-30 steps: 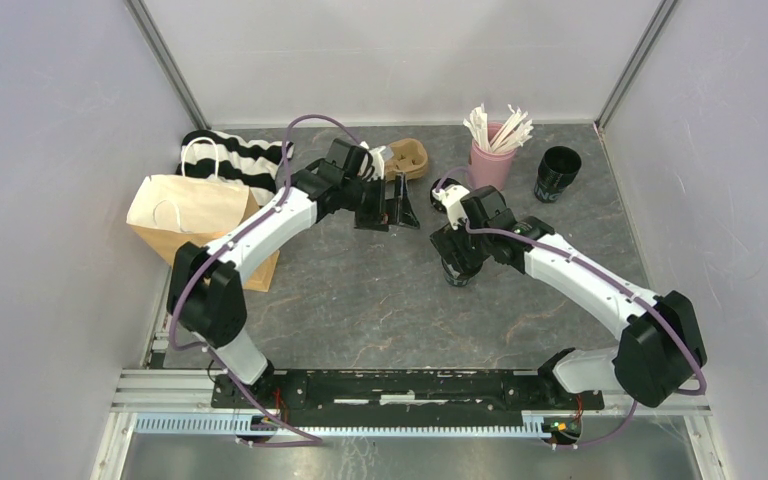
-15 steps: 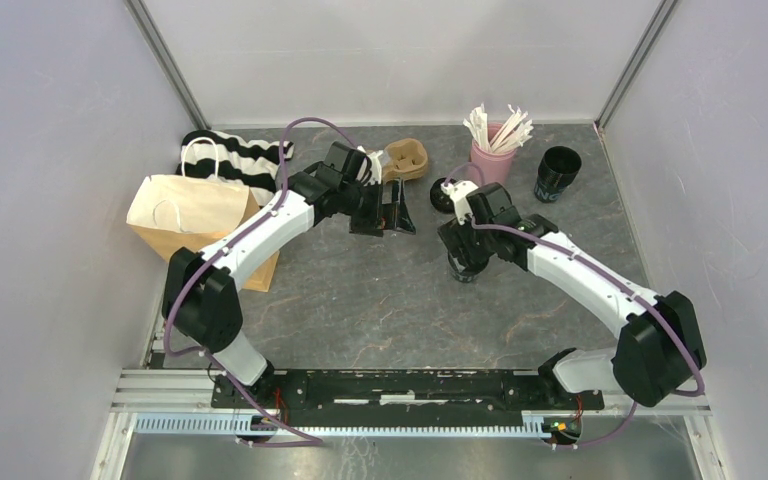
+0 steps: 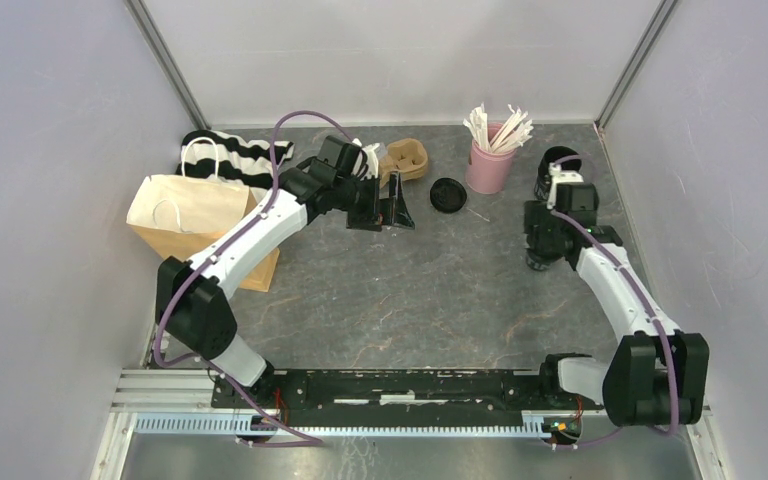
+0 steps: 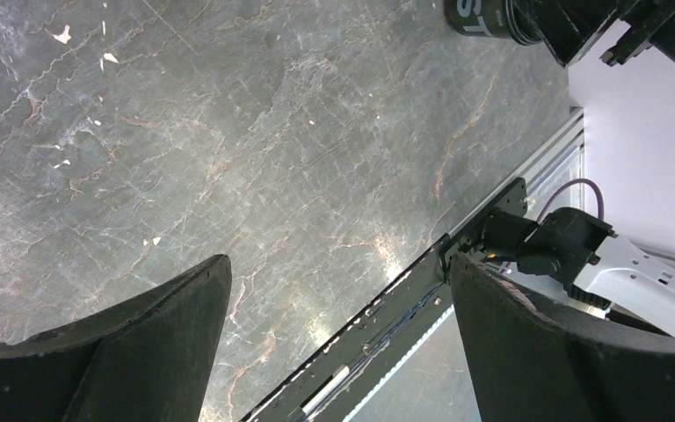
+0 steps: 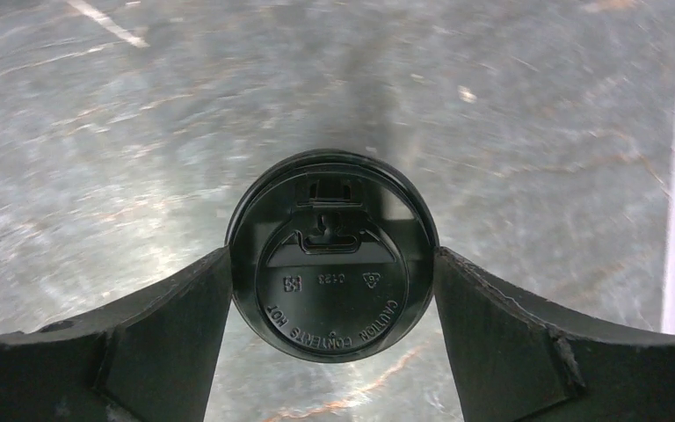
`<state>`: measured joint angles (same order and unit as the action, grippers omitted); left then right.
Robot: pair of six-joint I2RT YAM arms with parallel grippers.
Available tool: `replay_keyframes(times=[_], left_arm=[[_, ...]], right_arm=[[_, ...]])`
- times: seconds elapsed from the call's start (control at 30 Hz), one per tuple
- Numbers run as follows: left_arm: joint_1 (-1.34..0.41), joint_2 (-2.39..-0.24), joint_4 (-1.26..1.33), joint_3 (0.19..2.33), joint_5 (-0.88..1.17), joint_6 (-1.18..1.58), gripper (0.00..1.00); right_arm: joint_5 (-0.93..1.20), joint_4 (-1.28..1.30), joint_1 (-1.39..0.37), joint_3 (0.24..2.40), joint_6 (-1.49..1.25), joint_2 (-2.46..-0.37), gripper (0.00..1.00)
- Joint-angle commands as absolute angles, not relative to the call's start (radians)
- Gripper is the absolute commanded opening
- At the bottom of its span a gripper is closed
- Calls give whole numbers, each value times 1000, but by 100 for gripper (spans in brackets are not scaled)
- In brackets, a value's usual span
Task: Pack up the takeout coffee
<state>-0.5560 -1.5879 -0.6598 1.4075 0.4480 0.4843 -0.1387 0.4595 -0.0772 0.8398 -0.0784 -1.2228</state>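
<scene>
Between the right jaws sits a black lidded cup (image 5: 332, 264), its round lid turned up to the wrist camera with raised lettering on it. Both inner faces press against its sides, so the jaws stand wide yet are closed on it. Whether its base touches the grey worktop (image 3: 410, 290) I cannot tell. Just beyond those jaws, toward the back wall, stands the second black cup (image 3: 558, 158), open-topped and partly hidden by the right wrist. A loose black lid (image 3: 448, 194) lies flat on the worktop, well to the left of the right jaws and near the right side of the left jaws. Behind, between lid and open cup, stands a pink cup (image 3: 488, 168) of white sticks (image 3: 495, 125). The left jaws hang fully open over bare worktop, holding nothing. Just behind them sits the brown carrier tray (image 3: 410, 158). Farther to their left lies a paper bag (image 3: 192, 212), a striped cloth (image 3: 240, 155) behind it.
</scene>
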Motion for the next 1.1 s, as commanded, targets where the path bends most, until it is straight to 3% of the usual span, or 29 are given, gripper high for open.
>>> replay_keyframes(times=[0.0, 0.37, 0.83, 1.07], left_arm=[[-555, -1545, -677, 1463, 465, 444, 100], [-554, -1560, -706, 1496, 488, 418, 100], [-555, -1593, -710, 1536, 514, 421, 100], [-554, -1602, -706, 1538, 522, 420, 100]], right_arm=[[-187, 518, 30, 792, -84, -1199, 88], [-173, 525, 61, 811, -90, -1188, 98], [-173, 568, 69, 883, -95, -1172, 98], [-68, 544, 118, 884, -119, -1185, 95]])
